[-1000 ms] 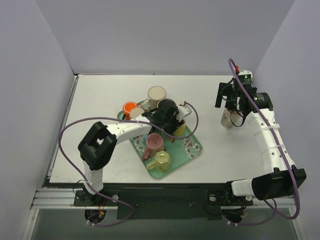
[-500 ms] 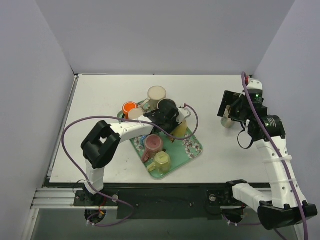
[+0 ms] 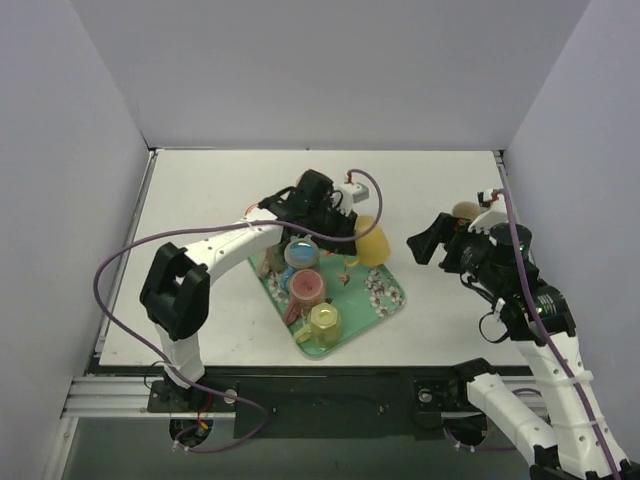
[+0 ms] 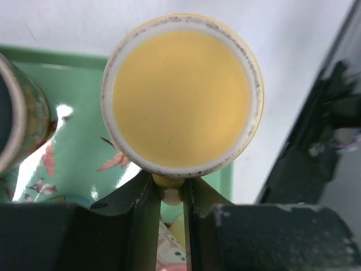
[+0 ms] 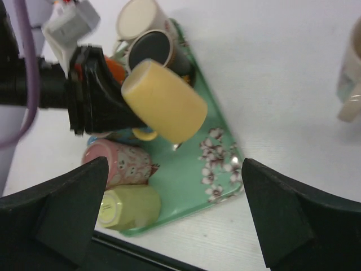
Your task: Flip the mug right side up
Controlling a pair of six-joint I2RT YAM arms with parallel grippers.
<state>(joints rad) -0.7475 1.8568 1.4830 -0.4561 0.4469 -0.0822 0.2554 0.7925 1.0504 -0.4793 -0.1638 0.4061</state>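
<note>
While carrying the yellow mug (image 3: 370, 243) on its side above the far right part of the green floral tray (image 3: 388, 297), near the middle of the tabletop, hold the left gripper (image 4: 168, 197) pinched narrow and firm on the handle (image 4: 168, 191). Roll the wrist slowly to bring the mouth upward, guarding against a swing about that thin handle. Set down level on a bare patch, clear of the pink mug (image 3: 307, 288) and the yellow-green mug (image 3: 324, 323). Before setting down, bring the right gripper (image 5: 175, 164), spread wide and empty, in to take the mug from the left gripper.
</note>
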